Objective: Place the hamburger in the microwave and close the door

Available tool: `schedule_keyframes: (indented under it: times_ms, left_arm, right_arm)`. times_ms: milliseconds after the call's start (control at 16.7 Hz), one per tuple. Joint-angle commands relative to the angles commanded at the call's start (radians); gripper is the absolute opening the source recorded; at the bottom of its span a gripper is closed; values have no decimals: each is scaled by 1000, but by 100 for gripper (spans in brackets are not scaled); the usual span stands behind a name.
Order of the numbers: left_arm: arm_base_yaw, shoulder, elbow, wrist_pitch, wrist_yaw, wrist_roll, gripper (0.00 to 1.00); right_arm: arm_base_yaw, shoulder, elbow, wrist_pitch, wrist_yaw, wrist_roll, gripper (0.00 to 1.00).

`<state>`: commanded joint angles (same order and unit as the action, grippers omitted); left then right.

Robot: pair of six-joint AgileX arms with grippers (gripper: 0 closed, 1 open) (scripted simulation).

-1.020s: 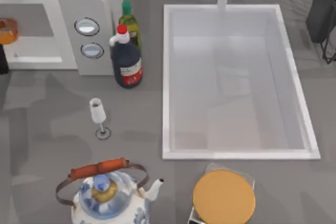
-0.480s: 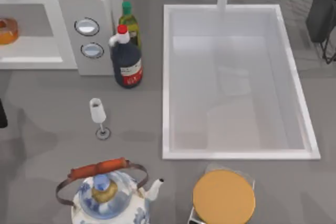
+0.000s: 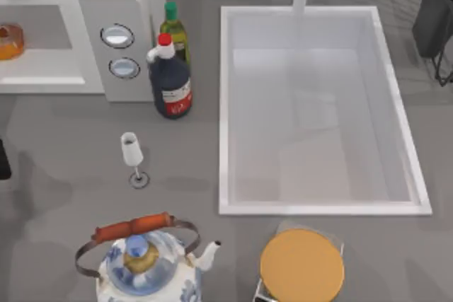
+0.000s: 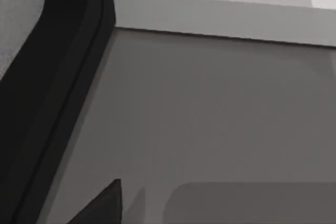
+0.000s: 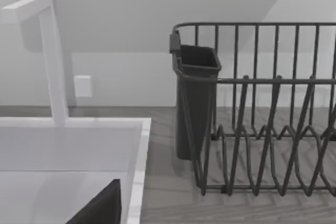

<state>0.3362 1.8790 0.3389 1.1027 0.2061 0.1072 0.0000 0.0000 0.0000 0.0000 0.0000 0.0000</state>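
Observation:
The hamburger [image 3: 8, 39] lies on the white floor of the microwave [image 3: 120, 5] cavity, at the top view's left edge, with nothing holding it. The cavity stands open toward the front, beside the grey panel with two dials [image 3: 117, 35]. My left gripper [image 3: 2, 159] shows as a dark piece at the left edge, well in front of the microwave, open and empty. In the left wrist view a white rim [image 4: 220, 17] with a pale panel above it borders the grey counter; I cannot tell whether it is the door. One dark finger [image 5: 102, 208] of my open right gripper hangs over the sink.
A dark sauce bottle [image 3: 170, 83] and a green oil bottle [image 3: 173, 30] stand right of the microwave. A small wine glass [image 3: 132, 157], a kettle [image 3: 141, 263] and a yellow disc [image 3: 302, 265] occupy the front. The white sink [image 3: 225, 104] fills the middle; a dish rack [image 5: 262, 119] stands far right.
My left arm has drawn back from the microwave's front, sliding down the top view's left edge. The hamburger stays in the cavity.

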Motion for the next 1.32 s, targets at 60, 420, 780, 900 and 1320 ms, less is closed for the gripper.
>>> schedule_keyframes:
  times_ms: [60, 420, 780, 900, 1320]
  left_arm:
    - [-5, -16, 12, 6, 0, -1, 100]
    - [-62, -170, 73, -56, -13, -13, 100]
    - [-114, -332, 109, -209, -31, -27, 100]
    - [-117, -376, 116, -279, -32, -28, 100]
    - [-62, -481, 131, -528, -21, -17, 100]
  right_arm:
    - [0, 0, 0, 0, 0, 0, 100]
    - [0, 0, 0, 0, 0, 0, 100]
    - [0, 0, 0, 0, 0, 0, 100]
    - [0, 0, 0, 0, 0, 0, 100]
    - [0, 0, 0, 0, 0, 0, 100]
